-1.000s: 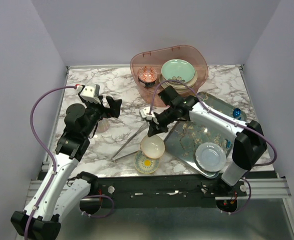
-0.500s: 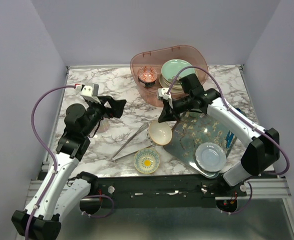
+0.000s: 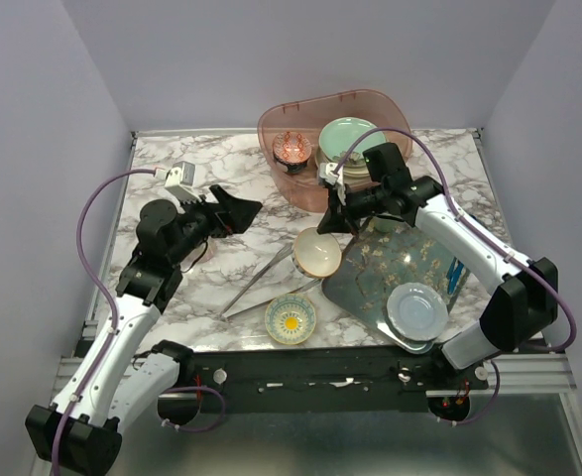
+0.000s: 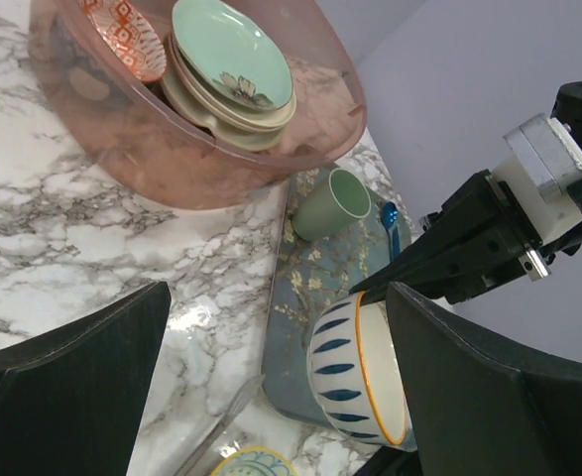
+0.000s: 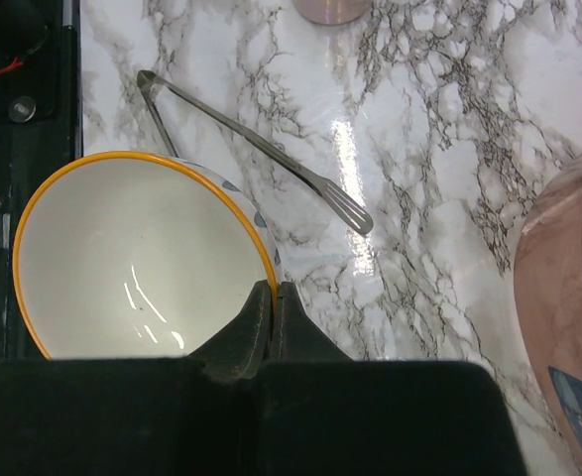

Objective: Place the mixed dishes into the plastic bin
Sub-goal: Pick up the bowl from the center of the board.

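Step in hand: carrying the striped bowl (image 3: pixel 317 252) to the bin (image 3: pixel 271 127).

- Right tool (image 3: pixel 324 226) is clamped thin on the bowl's rim, fingers (image 5: pixel 259 315) pinched either side of the yellow edge. The bowl hangs tilted over the counter just left of the tray (image 3: pixel 409 260), close in front of the bin.
- Left tool (image 3: pixel 237 210) stands wide with nothing in it, hovering over the counter (image 3: pixel 172 159) left of the bin and pointing toward the bowl.
- Already in the bin: red bowl (image 3: pixel 291 149) and green plates (image 3: pixel 350 139), stacked at the right side.
- Outside the bin: small yellow-centred bowl (image 3: pixel 291 317) at the near counter edge, pale plate (image 3: pixel 416 309) and green mug (image 4: pixel 330 203) on the tray.
- Tongs (image 3: pixel 256 283) lie on the counter beside the bowl. Not part of the job.

Next move, my read: bring the left tool to the bowl, grip it, then release the right tool. A rim pinch is a weak hold, so the bowl could swing or slip; go slowly and keep clear of the plate stack.

Surface: glossy white-grey marble-pattern counter, some glare. Plain lilac walls (image 3: pixel 33 99) on three sides, black frame (image 3: pixel 310 377) along the near edge.
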Robot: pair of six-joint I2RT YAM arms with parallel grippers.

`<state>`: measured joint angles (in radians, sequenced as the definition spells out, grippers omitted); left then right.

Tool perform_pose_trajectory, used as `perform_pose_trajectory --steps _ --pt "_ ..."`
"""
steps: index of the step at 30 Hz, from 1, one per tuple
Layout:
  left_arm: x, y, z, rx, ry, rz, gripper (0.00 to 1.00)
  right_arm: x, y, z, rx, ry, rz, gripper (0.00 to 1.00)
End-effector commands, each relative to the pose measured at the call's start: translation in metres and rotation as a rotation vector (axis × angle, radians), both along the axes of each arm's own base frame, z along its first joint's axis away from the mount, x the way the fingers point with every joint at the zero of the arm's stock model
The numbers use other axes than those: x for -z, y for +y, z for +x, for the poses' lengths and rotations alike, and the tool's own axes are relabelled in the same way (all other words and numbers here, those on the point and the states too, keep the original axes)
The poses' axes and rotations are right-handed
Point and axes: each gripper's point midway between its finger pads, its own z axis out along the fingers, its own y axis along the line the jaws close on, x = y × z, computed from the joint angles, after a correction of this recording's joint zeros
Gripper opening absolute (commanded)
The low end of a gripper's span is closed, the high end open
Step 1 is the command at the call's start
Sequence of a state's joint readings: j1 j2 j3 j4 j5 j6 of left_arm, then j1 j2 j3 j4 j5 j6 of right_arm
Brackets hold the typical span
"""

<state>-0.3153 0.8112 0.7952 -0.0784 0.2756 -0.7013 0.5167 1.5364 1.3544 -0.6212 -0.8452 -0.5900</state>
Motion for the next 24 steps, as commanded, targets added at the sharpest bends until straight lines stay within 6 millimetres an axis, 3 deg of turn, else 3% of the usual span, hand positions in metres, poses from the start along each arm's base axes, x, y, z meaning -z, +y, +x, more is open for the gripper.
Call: perform_pose_trajectory --steps 1,10,12,24 --pt "0.009 -0.013 -0.011 0.056 0.096 -0.037 0.99 -0.016 -0.002 0.007 0.056 -0.035 0.025 0.00" --pt "0.033 -0.028 -0.013 0.004 0.167 0.110 0.99 -0.013 -0.006 0.016 0.102 -0.054 -0.001 0.00" --pt "0.030 -0.039 -0.018 0.018 0.161 0.147 0.99 -0.012 -0.007 0.018 0.116 -0.055 -0.006 0.00" --pt "0.042 -0.051 -0.024 -0.069 0.202 0.325 0.99 -0.009 -0.014 0.035 0.215 -0.071 -0.029 0.00"
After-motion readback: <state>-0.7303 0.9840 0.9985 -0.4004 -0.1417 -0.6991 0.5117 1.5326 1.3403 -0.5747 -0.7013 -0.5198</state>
